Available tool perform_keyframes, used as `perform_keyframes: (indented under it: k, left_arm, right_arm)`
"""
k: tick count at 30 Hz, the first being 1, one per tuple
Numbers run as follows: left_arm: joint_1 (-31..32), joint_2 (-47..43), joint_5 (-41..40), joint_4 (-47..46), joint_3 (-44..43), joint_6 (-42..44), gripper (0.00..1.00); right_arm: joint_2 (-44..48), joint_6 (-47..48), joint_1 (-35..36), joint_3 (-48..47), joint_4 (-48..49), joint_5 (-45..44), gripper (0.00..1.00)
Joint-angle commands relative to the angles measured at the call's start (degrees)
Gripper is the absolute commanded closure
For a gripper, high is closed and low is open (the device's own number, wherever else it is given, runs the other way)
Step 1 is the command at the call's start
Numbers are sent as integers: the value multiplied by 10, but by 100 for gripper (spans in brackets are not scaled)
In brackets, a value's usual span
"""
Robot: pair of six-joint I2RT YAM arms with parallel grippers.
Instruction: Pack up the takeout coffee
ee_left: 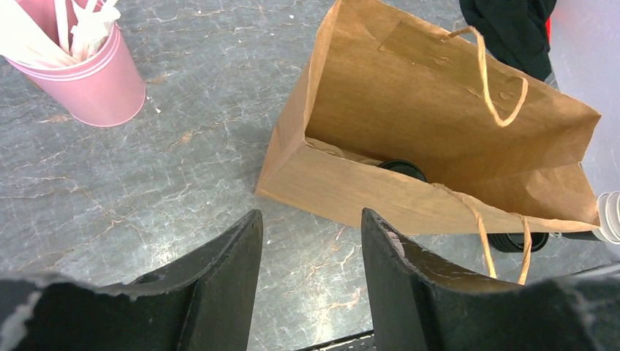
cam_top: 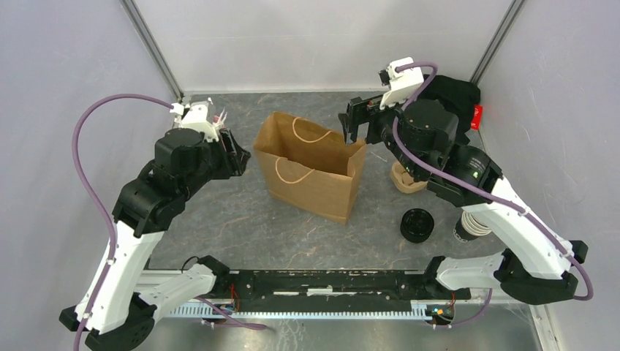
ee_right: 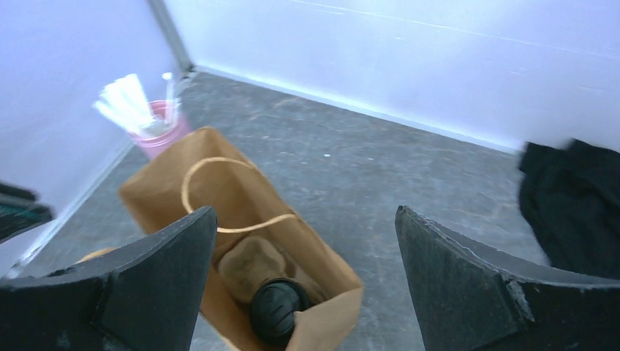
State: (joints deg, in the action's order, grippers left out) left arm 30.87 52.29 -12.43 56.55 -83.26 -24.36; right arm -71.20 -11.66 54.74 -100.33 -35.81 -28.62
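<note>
Right pincer (ee_right: 304, 217) is hanging fully spread and empty over the paper bag (cam_top: 314, 172); left pincer (ee_left: 311, 217) is sitting half open, empty, near the bag's left side. Takeout coffee (ee_right: 279, 306) is sitting inside the bag, at the bottom. Risk: bag is standing loose on the desk (cam_top: 241, 219), so either arm clipping a rim or rope handle (ee_left: 483, 73) could be tipping it, cup included. Bag walls are hiding the cup body; only the lid is showing, so uprightness is unclear. Tan lump (ee_right: 248, 265) beside it is unidentifiable.
</note>
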Motion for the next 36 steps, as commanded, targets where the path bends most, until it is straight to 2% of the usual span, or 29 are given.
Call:
perform_keyframes:
  k: [1,4,6,9,14,18,21,30,36]
  left_arm:
    - [1,18,-21,-11,-46,11,41]
    - [1,18,-17,-13,-44,12,40]
    - [1,9,-18,-19,-28,14,40]
    - [1,12,-27,-2,-50,4,39]
    - [1,26,-19,-11,-65,10,30]
    - [1,52,-48,0,-93,7,20]
    - [1,76,-84,5,-129,-1,14]
    - [-20,227,-168,44,-271,-2,5]
    - [-94,361,-179,26,-356,22,4]
  right_arm:
    - [12,20,2,38,31,-157,2]
    - [18,40,2,50,32,-199,2]
    - [15,30,2,42,6,-225,2]
    - [0,19,1,5,-44,-236,2]
    - [-36,3,0,-88,-126,-197,2]
    - [-11,23,0,-53,-81,-112,2]
    - [9,29,0,-20,-38,-85,2]
    - [29,53,0,7,-38,12,2]
    - [123,52,0,90,-61,40,2]
